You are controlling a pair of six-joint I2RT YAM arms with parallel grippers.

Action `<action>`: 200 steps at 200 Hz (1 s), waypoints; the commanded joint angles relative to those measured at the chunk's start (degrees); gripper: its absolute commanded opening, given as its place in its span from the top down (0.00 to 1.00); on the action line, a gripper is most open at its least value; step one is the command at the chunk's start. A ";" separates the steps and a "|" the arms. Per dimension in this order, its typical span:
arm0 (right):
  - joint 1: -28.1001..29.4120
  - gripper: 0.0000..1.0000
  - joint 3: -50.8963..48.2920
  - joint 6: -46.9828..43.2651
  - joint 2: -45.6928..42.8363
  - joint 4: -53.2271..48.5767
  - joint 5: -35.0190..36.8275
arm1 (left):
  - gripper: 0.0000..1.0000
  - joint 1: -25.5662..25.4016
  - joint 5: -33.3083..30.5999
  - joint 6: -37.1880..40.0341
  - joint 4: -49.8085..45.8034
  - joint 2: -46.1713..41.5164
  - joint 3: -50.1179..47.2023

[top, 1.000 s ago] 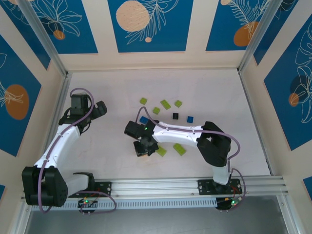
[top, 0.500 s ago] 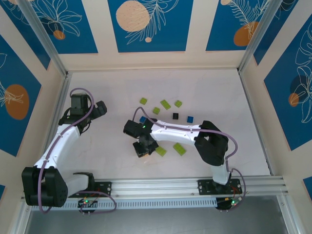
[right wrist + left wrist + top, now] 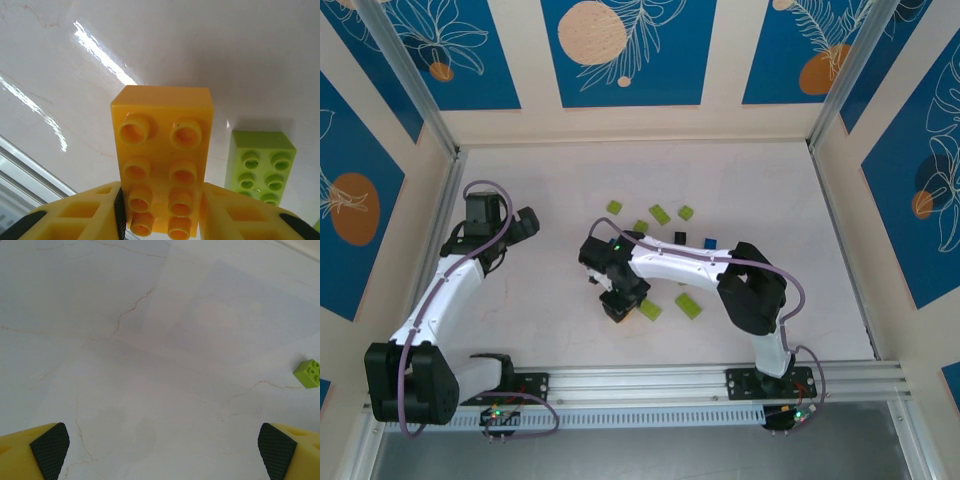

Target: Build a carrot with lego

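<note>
One orange brick (image 3: 162,160) sits pinched in the right gripper (image 3: 160,220), long axis pointing straight out, green brick (image 3: 260,165) just beside; left gripper (image 3: 162,452) gapes.

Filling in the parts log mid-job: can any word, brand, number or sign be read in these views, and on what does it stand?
No readable text in these views.
Orange brick in the right claw: plain studs, no lettering legible.
Lime brick beside it: the same.
Wall panels: leaf and circle drawings, no words.
Mounting rail: nothing legible at this size.
</note>
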 commanded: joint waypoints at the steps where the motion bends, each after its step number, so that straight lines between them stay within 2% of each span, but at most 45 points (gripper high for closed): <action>1: 0.02 0.57 1.81 -3.27 0.59 -2.69 -2.90 | 0.01 0.57 -0.11 0.00 -0.84 -0.18 -0.11; 35: 0.02 0.53 1.38 -2.67 0.45 -1.92 -3.65 | 0.01 0.53 -0.12 0.05 -1.01 -0.23 -0.10; 68: 0.09 0.46 0.95 -2.01 -0.26 -1.30 -4.07 | 0.01 0.54 -0.11 0.00 -1.09 -0.19 -0.08; 119: -0.72 0.42 -0.08 -0.53 -6.02 -1.09 -0.37 | 0.01 0.49 -0.20 0.00 -1.09 -0.37 -0.18; 162: -5.45 0.41 -8.87 -0.31 -12.42 0.49 1.04 | 0.01 0.52 0.07 0.00 -1.03 -0.35 -0.12; 200: -7.79 0.41 -16.80 -2.44 -14.18 4.37 1.26 | 0.01 0.51 0.06 -0.02 -1.08 -0.36 -0.11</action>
